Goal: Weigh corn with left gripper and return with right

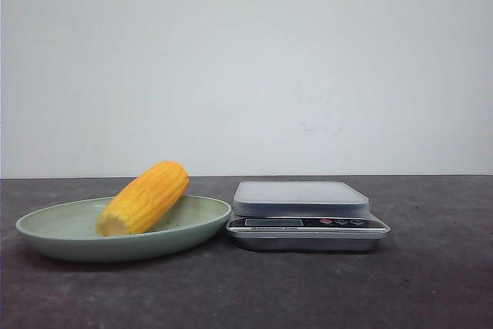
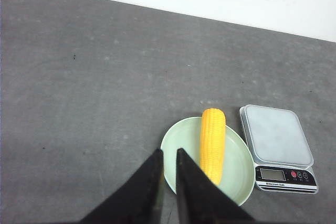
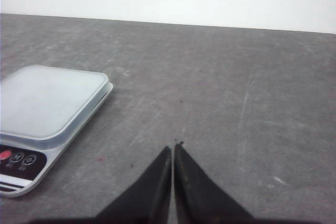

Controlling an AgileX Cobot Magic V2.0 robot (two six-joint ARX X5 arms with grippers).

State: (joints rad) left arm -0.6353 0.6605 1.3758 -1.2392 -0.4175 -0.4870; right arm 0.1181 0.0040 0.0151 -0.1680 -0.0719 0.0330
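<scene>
The corn (image 1: pixel 145 196) is a yellow-orange cob lying across a pale green plate (image 1: pixel 46 230) at the left of the table, its paler cut end toward the front. It also shows in the left wrist view (image 2: pixel 212 144) on the plate (image 2: pixel 178 141). My left gripper (image 2: pixel 169 152) hovers high above the table beside the plate's near edge, apart from the corn, its black pointed fingers a narrow gap apart and empty. My right gripper (image 3: pixel 172 147) is shut and empty over bare table, right of the scale (image 3: pixel 47 103). Neither gripper shows in the front view.
A silver kitchen scale (image 1: pixel 304 213) with a pale platform stands just right of the plate, almost touching it; it also shows in the left wrist view (image 2: pixel 275 140). The table is dark grey and a white wall runs behind its far edge.
</scene>
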